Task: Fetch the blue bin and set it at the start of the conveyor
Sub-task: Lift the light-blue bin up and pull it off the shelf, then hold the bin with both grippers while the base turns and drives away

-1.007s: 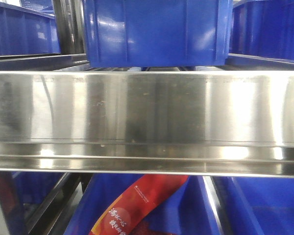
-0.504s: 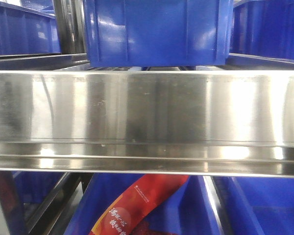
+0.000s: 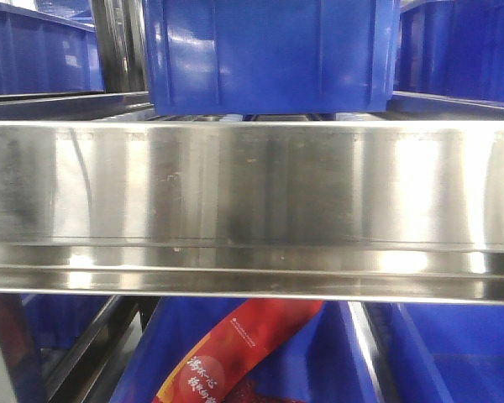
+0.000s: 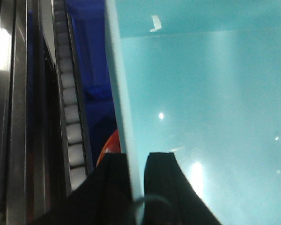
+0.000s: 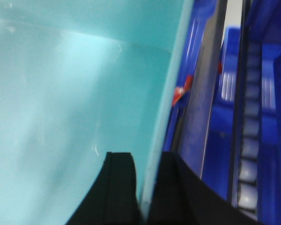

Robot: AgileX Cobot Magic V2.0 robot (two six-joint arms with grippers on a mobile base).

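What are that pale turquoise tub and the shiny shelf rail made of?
The blue bin looks like smooth, glossy plastic: thin rim, soft light spots. The shelf rail looks like brushed stainless steel: silvery, with streaky mirror-like reflections.

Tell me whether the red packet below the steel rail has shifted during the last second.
No. The red packet meets the lower lip of the stainless-steel rail at the same spot as before in the front view.

A warehouse or stockroom: a polished stainless-steel shelf rail (image 3: 252, 185) fronts racking loaded with dark blue plastic crates (image 3: 269, 54), and a roller track (image 4: 70, 117) runs alongside.
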